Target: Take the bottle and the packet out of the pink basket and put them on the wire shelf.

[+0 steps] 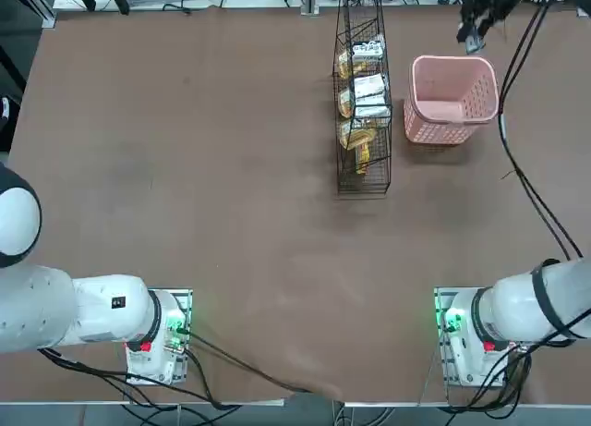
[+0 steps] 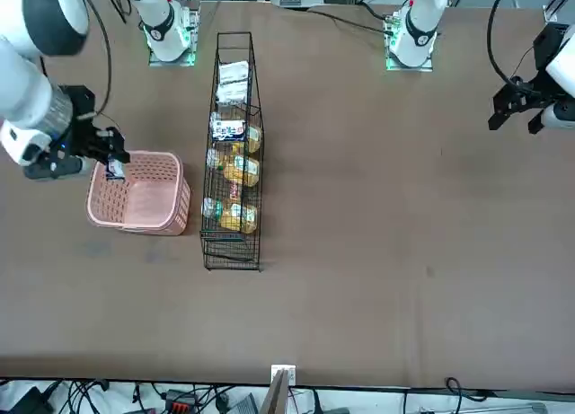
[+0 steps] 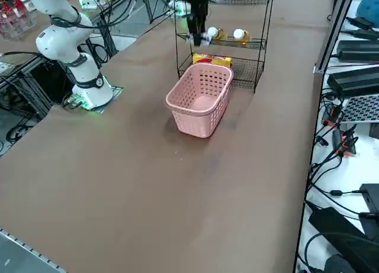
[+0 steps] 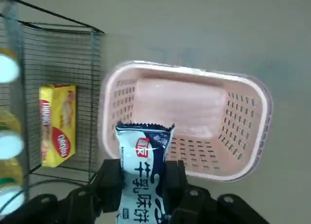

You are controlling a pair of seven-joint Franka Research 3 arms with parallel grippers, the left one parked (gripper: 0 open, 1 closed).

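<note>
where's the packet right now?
The packet is clamped in the right gripper, lifted above the pink basket, which looks empty. In the front view it hangs over the basket's edge farthest from the wire shelf.

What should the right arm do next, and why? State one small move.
Probably carry the packet sideways toward the wire shelf. The right gripper is shut on the packet and holds it above the pink basket, which looks empty inside, and the shelf stands right beside the basket.
</note>
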